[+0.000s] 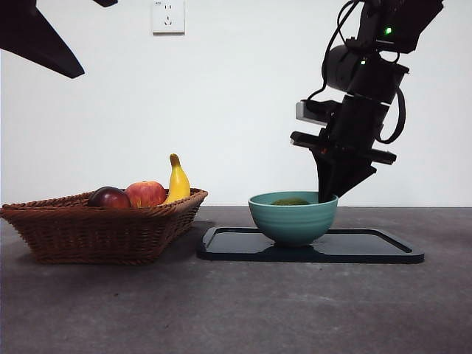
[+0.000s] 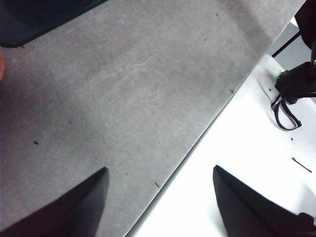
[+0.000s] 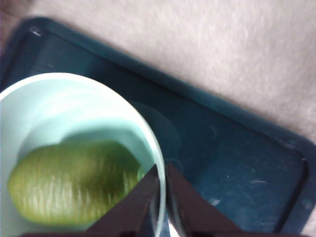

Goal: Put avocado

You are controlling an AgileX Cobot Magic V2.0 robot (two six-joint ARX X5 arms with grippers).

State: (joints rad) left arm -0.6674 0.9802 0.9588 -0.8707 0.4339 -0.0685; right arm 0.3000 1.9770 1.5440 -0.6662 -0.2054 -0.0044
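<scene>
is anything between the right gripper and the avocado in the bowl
Only the bowl's rim: the right gripper, jaws shut, sits right at it, with the avocado just inside the bowl. Nothing else intervenes.

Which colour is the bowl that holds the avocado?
The bowl is teal, a blue-green; the front view shows it best. The avocado lies inside it.

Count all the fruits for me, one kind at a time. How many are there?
Avocado: 1, in the bowl
Banana: 1, in the basket
Red apple: 1, in the basket
Dark red-purple fruit: 1, in the basket
Total: 4 fruits
</scene>
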